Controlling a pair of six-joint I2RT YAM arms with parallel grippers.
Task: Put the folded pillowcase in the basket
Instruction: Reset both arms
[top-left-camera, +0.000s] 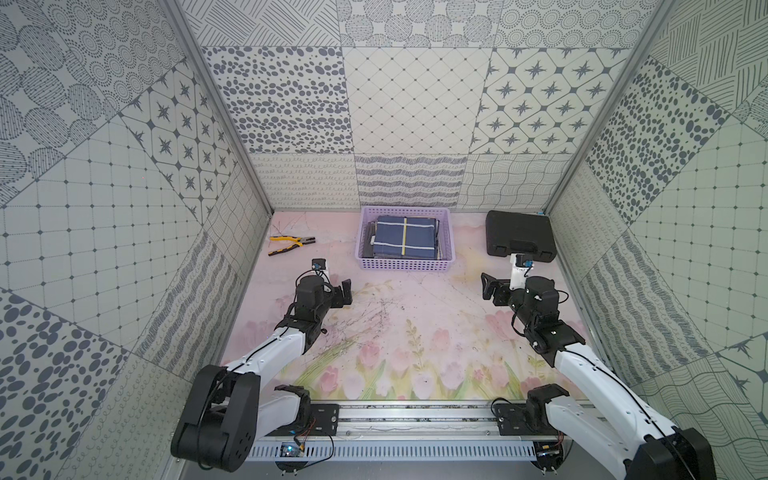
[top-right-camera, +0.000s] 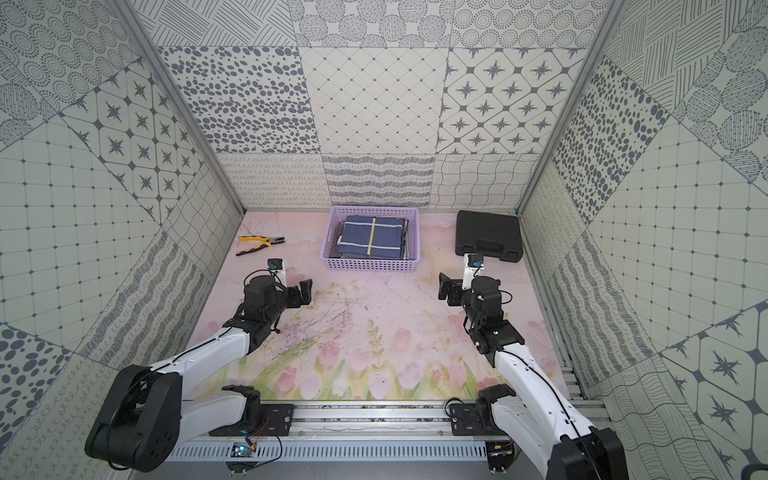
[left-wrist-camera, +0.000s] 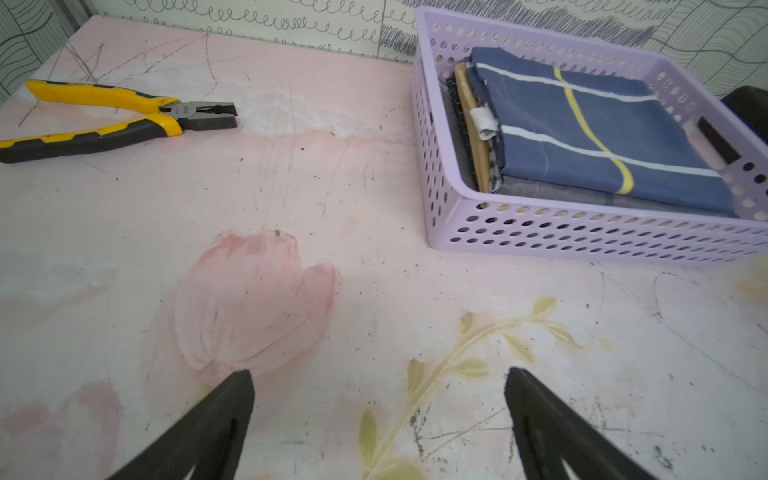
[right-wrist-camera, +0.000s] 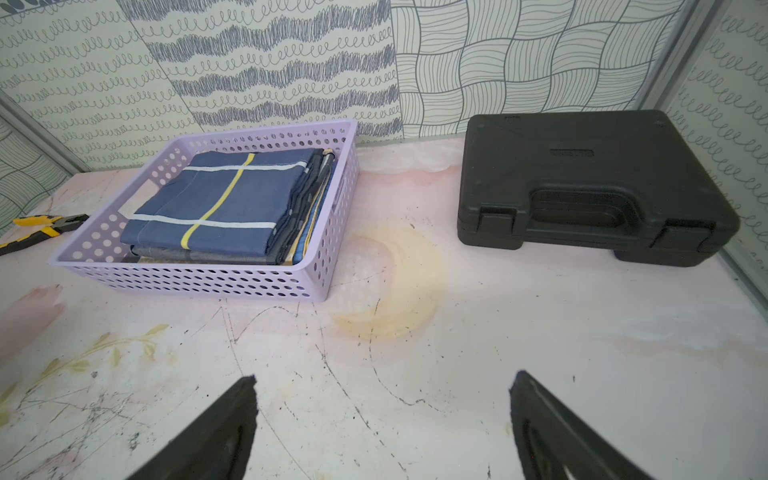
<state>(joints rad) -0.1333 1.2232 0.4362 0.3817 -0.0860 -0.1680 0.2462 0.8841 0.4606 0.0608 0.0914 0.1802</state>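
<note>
Item: folded navy-blue fabric pillowcase with white and yellow stripes (top-left-camera: 405, 237), lying flat atop a stack of folded cloths inside the shallow lilac perforated plastic basket (top-left-camera: 405, 266), which is sitting at the far middle of the pink floral-printed tabletop (top-left-camera: 415, 316). Left gripper (left-wrist-camera: 378, 374) and right gripper (right-wrist-camera: 384, 378): both hanging low over the tabletop short of the basket, jaws standing wide, carrying nothing. Step: placing is looking complete; the next move is calling for no grasp, only for keeping both arms clear of the basket. Also present: yellow-and-black-handled steel pliers (left-wrist-camera: 124, 116) and a black moulded plastic hard case (right-wrist-camera: 582, 178), flanking the basket and lying apart from it. Writing: a small mark at the pliers' pivot, an embossed plate on the case lid and a white tag (left-wrist-camera: 484, 122) in the stack are showing, possibly lettered, but too small to read.
</note>
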